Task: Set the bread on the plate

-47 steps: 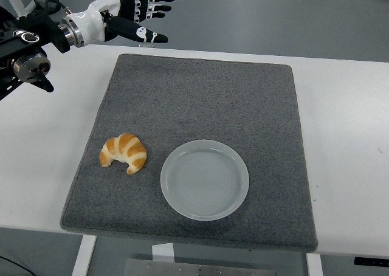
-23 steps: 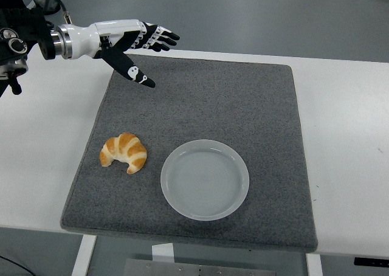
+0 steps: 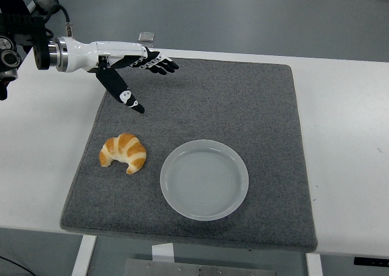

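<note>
Above mat [image 3: 243, 106], left hand [image 3: 130, 66] spread (empty)

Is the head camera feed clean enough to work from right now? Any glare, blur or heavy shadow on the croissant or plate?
Head view: even, soft light, with only faint shadows beside the croissant and plate; the plate's rim shows mild sheen, no blinding glare; the left hand looks sharp, with no motion smear; the grey mat texture reads clearly edge to edge.
</note>
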You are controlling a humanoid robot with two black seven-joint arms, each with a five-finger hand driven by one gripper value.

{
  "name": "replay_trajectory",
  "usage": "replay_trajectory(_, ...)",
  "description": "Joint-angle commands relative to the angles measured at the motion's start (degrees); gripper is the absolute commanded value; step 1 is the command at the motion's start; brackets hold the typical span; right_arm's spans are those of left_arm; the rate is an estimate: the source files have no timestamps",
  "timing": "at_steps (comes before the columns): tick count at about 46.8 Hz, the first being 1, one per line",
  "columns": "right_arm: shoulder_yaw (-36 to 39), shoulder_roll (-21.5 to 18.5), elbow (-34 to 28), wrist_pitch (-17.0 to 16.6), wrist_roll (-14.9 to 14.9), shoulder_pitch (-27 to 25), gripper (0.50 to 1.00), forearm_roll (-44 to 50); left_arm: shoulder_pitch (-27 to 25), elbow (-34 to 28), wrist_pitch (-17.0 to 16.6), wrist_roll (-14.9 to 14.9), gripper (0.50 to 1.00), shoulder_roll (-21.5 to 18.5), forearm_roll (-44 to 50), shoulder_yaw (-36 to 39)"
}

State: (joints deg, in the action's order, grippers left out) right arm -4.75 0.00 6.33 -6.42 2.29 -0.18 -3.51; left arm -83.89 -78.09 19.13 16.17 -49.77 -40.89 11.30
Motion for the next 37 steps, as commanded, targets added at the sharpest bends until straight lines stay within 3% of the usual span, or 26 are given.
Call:
replay_trajectory(1,0.0,0.0,0.0,0.0,0.0,0.0,0.952,0.0,-1.44,-0.83,1.61,-0.08,1.0,-0.59,-1.03,1.36)
replay_trajectory(12,0.0,0.0,0.0,0.0,0.0,0.0,0.952,0.0,-2.59,-0.92,6.79,-0.08,1.0,-2.79,-10.17,1.36)
replay_trajectory(37,0.0,0.0,0.0,0.0,0.0,0.0,0.952,0.0,1.28,-3.12,6.01,-0.08,1.0,-1.3,-23.01,1.45)
